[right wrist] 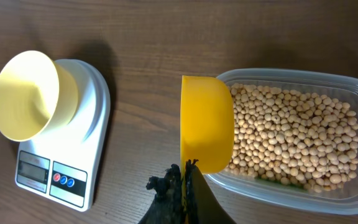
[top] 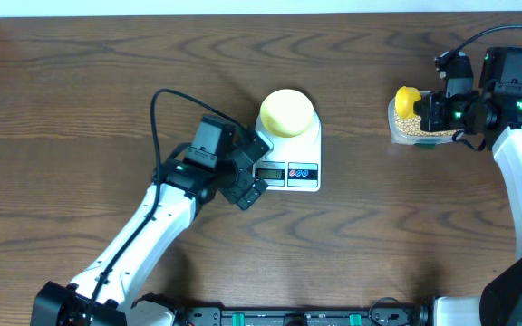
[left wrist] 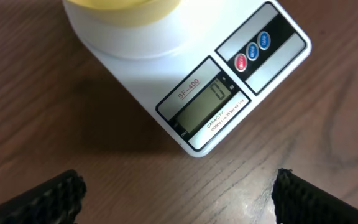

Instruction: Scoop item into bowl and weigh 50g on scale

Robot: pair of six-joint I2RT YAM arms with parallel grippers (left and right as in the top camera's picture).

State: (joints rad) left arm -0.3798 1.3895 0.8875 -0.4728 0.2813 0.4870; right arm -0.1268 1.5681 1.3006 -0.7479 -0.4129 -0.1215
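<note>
The pale yellow bowl (top: 286,111) stands on the white scale (top: 308,145), whose display (left wrist: 207,102) reads zero. My left gripper (top: 259,170) sits at the scale's front left corner, open wide, with bare table between its fingers (left wrist: 42,199). Tan beans (right wrist: 291,130) fill a clear container (top: 420,134) at the far right. My right gripper (right wrist: 185,180) is shut on the handle of a yellow scoop (right wrist: 207,121), which hangs over the container's left end. The scoop's inside is turned away from view. In the right wrist view the bowl (right wrist: 27,93) looks empty.
The scale has round red and blue buttons (left wrist: 252,50) beside the display. A black cable (top: 166,109) loops from the left arm over the table. The table's far edge (top: 243,16) runs along the top.
</note>
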